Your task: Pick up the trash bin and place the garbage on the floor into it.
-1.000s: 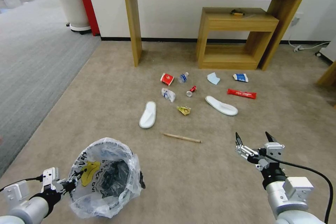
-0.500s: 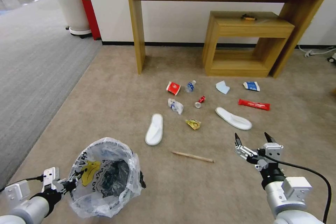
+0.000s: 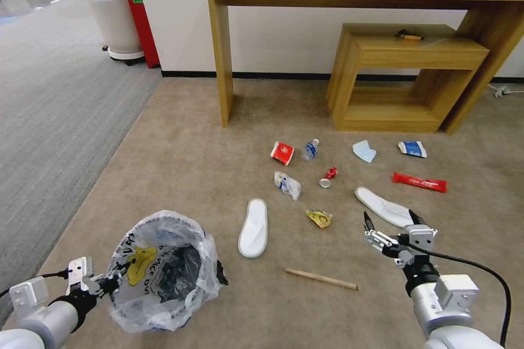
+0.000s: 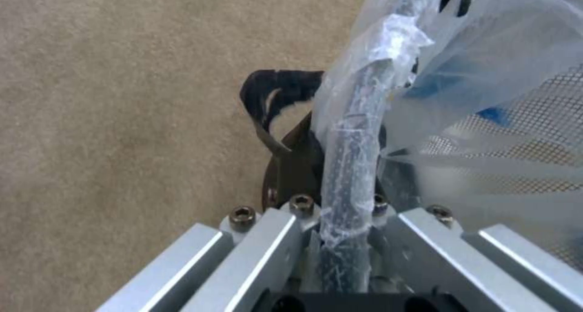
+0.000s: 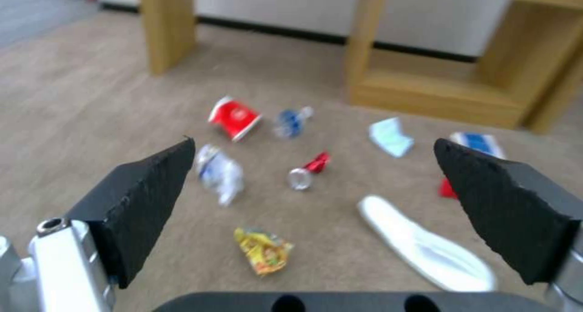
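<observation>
We have the trash bin (image 3: 164, 270) in our left gripper (image 3: 109, 283), down at about 8 o'clock in the head view. The left wrist view shows the two sides of that gripper squeezed together on the bin's rim (image 4: 349, 166), with the plastic bag (image 4: 486, 75) caught in the grip. So we think the first part of the job is done.

The second part has not started. All the garbage sits on the floor (image 3: 180, 174), from the middle out toward 3 o'clock: two white slippers (image 3: 254, 229) (image 3: 382, 210), a wooden stick (image 3: 322, 279), a red cup (image 3: 282, 152), a small bottle (image 3: 310, 149), a red can (image 3: 327, 177), a yellow wrapper (image 3: 319, 218), a long red wrapper (image 3: 419, 182), a blue packet (image 3: 412, 148), a light-blue mask (image 3: 364, 151) and a crumpled white bag (image 3: 287, 185).

Our right gripper (image 3: 391, 223) hangs at about 4 o'clock with its black tips wide apart and nothing between them. It is near one slipper.

The bag has black letters and a yellow picture on it, but we cannot read the words. The writing on the wrappers is too small to read.
</observation>
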